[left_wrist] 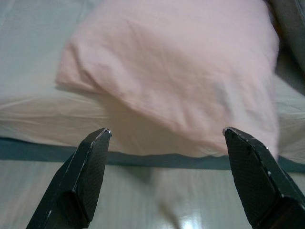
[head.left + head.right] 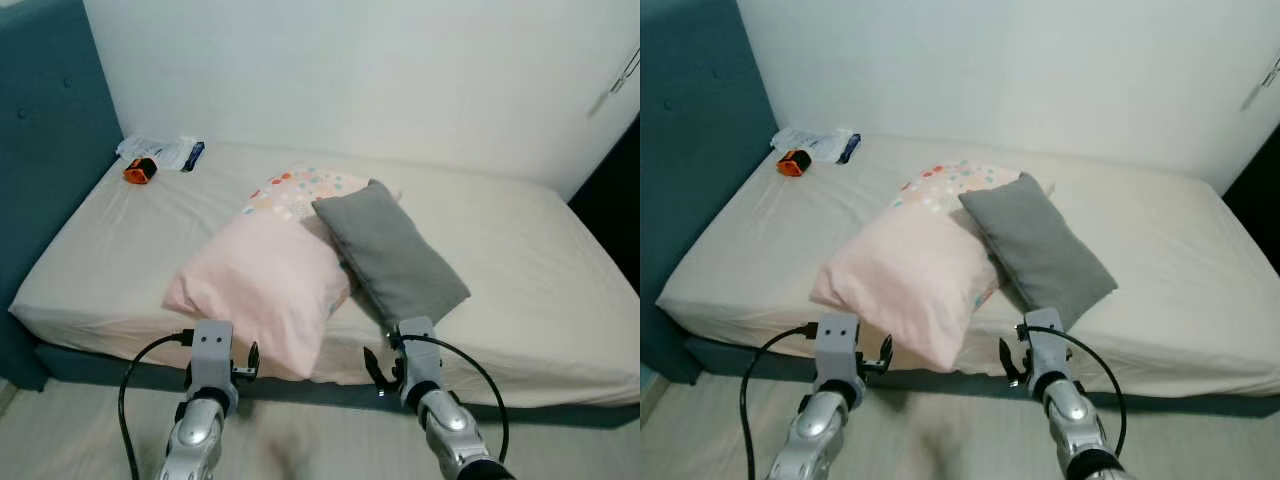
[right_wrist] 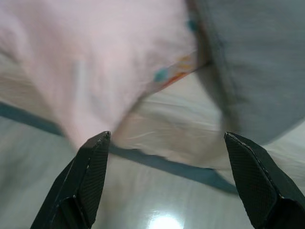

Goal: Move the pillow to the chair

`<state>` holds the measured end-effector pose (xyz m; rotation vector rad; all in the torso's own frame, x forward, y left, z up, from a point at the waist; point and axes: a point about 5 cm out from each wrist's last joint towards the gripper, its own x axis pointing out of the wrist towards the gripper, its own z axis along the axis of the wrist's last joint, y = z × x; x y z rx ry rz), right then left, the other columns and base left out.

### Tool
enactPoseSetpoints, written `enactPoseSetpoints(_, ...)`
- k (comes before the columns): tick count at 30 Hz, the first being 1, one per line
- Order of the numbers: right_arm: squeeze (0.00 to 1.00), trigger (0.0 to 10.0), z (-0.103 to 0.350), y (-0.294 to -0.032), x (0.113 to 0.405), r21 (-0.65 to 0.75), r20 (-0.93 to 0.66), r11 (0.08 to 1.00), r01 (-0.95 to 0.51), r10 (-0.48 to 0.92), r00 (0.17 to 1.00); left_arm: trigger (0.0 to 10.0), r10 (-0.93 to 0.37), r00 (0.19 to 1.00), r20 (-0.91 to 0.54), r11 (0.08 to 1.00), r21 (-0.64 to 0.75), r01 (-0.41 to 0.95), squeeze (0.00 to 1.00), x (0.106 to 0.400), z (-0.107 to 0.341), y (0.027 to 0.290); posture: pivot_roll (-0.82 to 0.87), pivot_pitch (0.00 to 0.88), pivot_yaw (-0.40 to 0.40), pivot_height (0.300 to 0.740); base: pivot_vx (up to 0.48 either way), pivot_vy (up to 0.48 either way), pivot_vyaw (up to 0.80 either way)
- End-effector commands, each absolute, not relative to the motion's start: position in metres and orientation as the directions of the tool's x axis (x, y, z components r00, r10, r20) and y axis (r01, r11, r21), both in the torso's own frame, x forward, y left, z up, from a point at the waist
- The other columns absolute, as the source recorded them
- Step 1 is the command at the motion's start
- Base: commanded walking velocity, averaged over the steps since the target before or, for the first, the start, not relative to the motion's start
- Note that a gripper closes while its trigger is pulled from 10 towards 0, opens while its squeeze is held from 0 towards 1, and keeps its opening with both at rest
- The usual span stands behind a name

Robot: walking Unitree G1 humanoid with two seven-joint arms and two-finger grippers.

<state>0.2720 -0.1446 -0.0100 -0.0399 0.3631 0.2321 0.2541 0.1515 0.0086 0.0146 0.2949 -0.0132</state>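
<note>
left gripper [image 1: 164, 138]: wide open and empty, held low in front of the bed's near edge, its two black fingers aimed at the pink pillow so it can close on the overhanging corner.
right gripper [image 3: 164, 138]: also spread wide with nothing in it, level with the mattress edge, facing the gap where pink pillow and grey pillow meet; likely posed for a two-sided grab.
pink pillow [image 2: 265, 285]: the likely task item, lying on the bed near the front edge, one corner hanging over it; soft, plump, with a lightly creased cotton-like cover.
grey pillow [image 2: 390, 250]: flat, oblong, matte cloth, lying partly over the dotted one and just beside the pink one.
dotted pillow [image 2: 300, 188]: white with coloured spots, tucked behind both.
bed [image 2: 540, 270]: pale, smooth sheet on a teal frame with padded headboard [image 2: 50, 130].
orange item [image 2: 140, 170]: small, beside a plastic packet [image 2: 165, 150] at the far corner, well apart from the pillows.
chair: not in these views.
</note>
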Motion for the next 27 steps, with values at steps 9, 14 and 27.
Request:
enactPoseSetpoints(9, 0.0, 10.0, -0.0109, -0.1517, 0.2713, 0.001, -0.364, 0.978, -0.209, 0.195, 0.911, 10.0, -0.037, 0.96, -0.277, 0.999, 0.023, 0.045, 0.0, 0.2538, 0.0098, 0.1472, 0.11, 0.0, -0.132, 0.74, 0.0, 0.0, 0.0)
enactPoseSetpoints(14, 0.0, 10.0, -0.0092, -0.1512, 0.2732, -0.001, -0.357, 0.978, -0.208, 0.194, 0.914, 10.0, -0.051, 0.963, -0.266, 0.999, 0.004, 0.054, 0.0, 0.2544, 0.0109, 0.1461, 0.11, 0.0, -0.132, 0.74, 0.0, 0.0, 0.0)
enactPoseSetpoints(27, 0.0, 10.0, -0.0077, -0.1501, 0.2756, -0.01, -0.357, 0.977, -0.214, 0.196, 0.913, 10.0, -0.071, 0.965, -0.253, 0.997, -0.036, 0.064, 0.0, 0.2542, 0.013, 0.1449, 0.11, 0.0, -0.135, 0.74, 0.331, 0.0, 0.0)
